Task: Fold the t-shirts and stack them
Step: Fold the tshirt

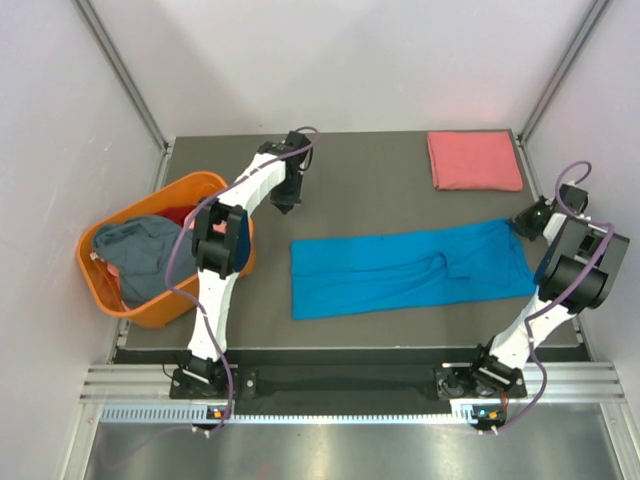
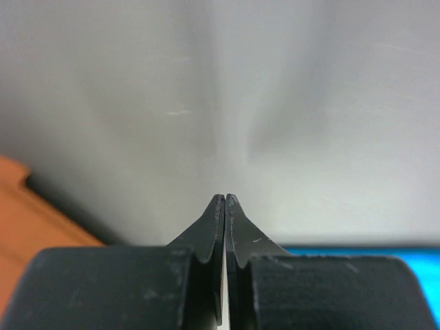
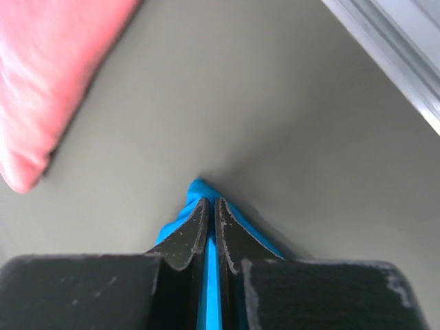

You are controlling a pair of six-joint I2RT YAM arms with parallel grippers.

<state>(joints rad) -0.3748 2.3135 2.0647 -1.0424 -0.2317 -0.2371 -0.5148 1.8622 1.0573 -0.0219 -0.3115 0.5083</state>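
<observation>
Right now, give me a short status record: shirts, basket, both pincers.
blue shirt: laid out as a long strip, mid-table
pink shirt: folded, far right corner
grey-blue shirt: crumpled in orange basket, left edge
left pincer: shut, empty, off the cloth
right pincer: shut on blue shirt's right end

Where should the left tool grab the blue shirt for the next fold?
The far left corner of the blue shirt, from above: it lies flat as a long strip, and the right tool pinches the far right corner. The left tool, shut, must open first.
</observation>
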